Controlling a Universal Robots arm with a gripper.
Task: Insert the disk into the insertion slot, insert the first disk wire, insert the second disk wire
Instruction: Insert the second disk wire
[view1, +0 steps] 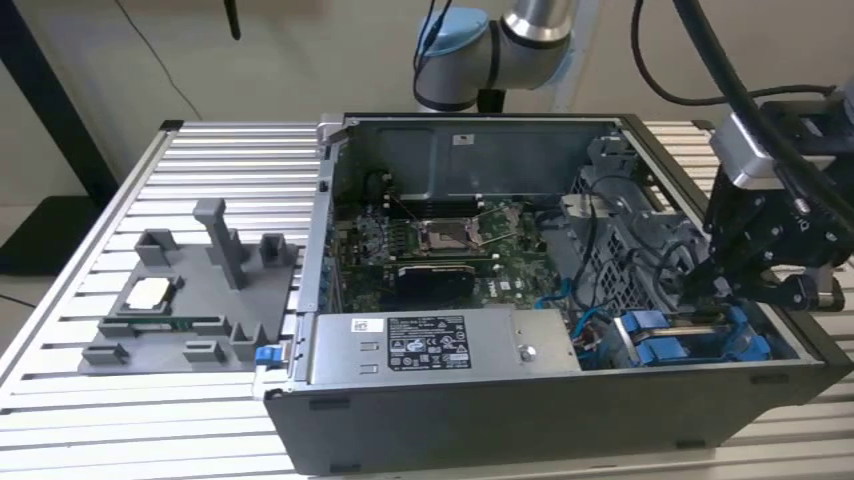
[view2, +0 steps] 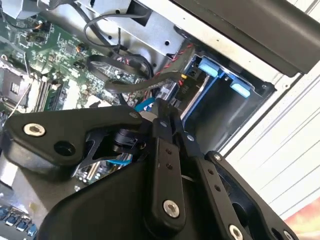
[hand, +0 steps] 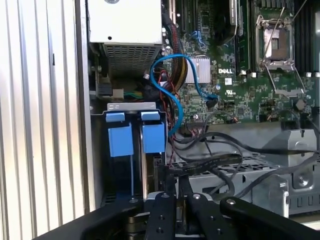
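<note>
A grey fixture (view1: 187, 300) sits outside the case (view1: 534, 420), by its wall on the exterior view's left. Inside the case, the supply box (view1: 441, 345) lies along the front wall and the board (view1: 441, 240) in the middle. The disk (hand: 152, 139), in its blue frame, sits in the slot (hand: 131, 106) at the case's front corner on the exterior view's right. Above it, the gripper (hand: 176, 176) has its fingers (hand: 162, 212) pressed nearly together on the end of a dark wire (hand: 210, 162).

gripper (view2: 161, 105): matt black, smooth
disk (hand: 121, 141): blue plastic carrier, smooth
table (view1: 200, 160): ribbed pale metal
case (view1: 534, 420): dark sheet metal, matt
</note>
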